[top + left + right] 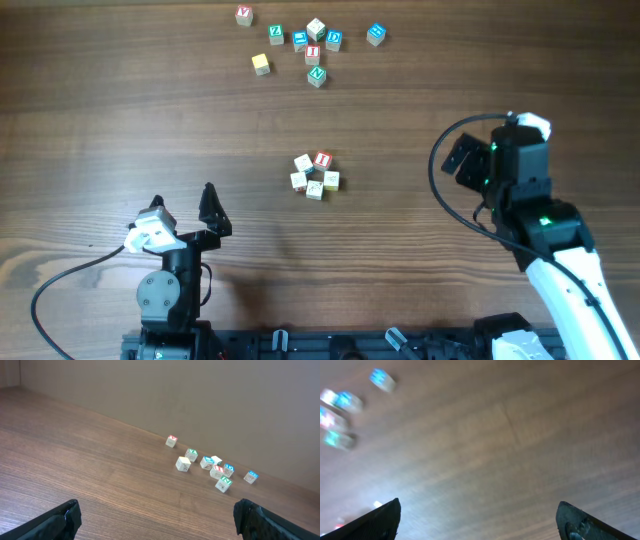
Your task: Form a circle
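Your left claw [182, 205] stands spread and empty, near left; bring it in low and nudge single cubes, never sweep. The circle [315, 175] sits mid-way across the tabletop [100, 120], near-round with no clear long axis, its red "I" cube [322, 159] on the far side. Your right claw [492, 140], likewise spread and empty, hangs well right of it.
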### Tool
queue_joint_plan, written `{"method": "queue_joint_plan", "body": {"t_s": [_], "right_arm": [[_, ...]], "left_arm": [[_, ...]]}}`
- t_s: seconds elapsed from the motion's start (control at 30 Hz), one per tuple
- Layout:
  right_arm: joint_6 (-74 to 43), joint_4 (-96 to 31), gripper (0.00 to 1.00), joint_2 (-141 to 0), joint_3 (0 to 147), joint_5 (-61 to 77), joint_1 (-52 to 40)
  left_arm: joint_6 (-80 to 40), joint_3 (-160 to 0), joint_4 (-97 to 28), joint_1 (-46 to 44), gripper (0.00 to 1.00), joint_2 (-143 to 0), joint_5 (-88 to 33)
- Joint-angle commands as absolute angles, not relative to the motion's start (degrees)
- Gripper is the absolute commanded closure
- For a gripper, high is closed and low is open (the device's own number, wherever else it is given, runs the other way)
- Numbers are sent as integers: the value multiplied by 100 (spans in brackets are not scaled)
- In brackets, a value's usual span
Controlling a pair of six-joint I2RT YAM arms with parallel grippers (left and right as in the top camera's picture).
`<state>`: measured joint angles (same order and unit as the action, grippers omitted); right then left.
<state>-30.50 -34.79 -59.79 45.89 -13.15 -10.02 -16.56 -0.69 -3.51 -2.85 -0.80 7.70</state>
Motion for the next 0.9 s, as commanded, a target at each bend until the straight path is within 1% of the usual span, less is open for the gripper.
{"method": "queue_joint_plan", "body": {"t_s": [0.0,0.17,0.3,0.43,0.53,0.87], "right_arm": [[-3002,-3127,0,-5728,3752,-1393,-1004],[-3002,-1643,0,-5061,2626,-1393,-1004],[-3002,-1310,0,-4296,2209,-1396,-1004],[-3004,-36,0,-3422,1533,-1393,-1004],[-3002,244,0,-2908,1155,-1396,-1004],[-3004,329,0,-1356,495,-1396,-1004]], "left_arm": [[-1520,-34,-329,-301,0,-38,864],[-1520,-34,-329,-301,0,-38,864],[-1520,-34,-331,-298,0,-38,864],[-1520,-34,-329,-301,0,-38,864],[-1520,-32,-331,-298,0,-38,864],[-1520,-34,-331,-298,0,-38,864]]}}
